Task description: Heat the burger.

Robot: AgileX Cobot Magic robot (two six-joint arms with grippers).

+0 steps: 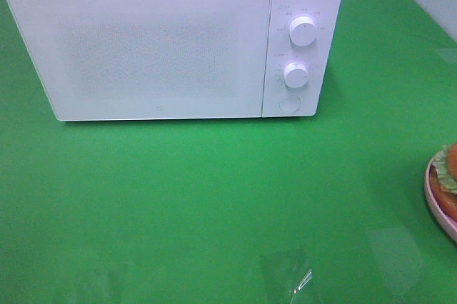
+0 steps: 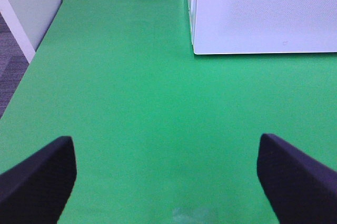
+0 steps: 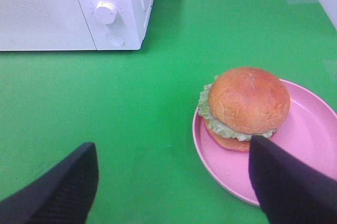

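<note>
Your 2 grippers, left gripper (image 2: 167, 176) and right gripper (image 3: 171, 182), gape empty; burger (image 3: 247, 105) waits on its pink plate (image 3: 310, 129), microwave (image 1: 171, 40) door closed.

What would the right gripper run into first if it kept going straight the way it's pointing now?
Most likely the bare green table, since the open right gripper points down and forward onto it. The burger on its pink plate lies just off that line, near one finger, and the microwave is farther on. Depth is hard to judge.

tiny grey markings around the microwave (image 1: 171, 43) dials (image 1: 303, 31), too small to read, faint logo on its door
</note>
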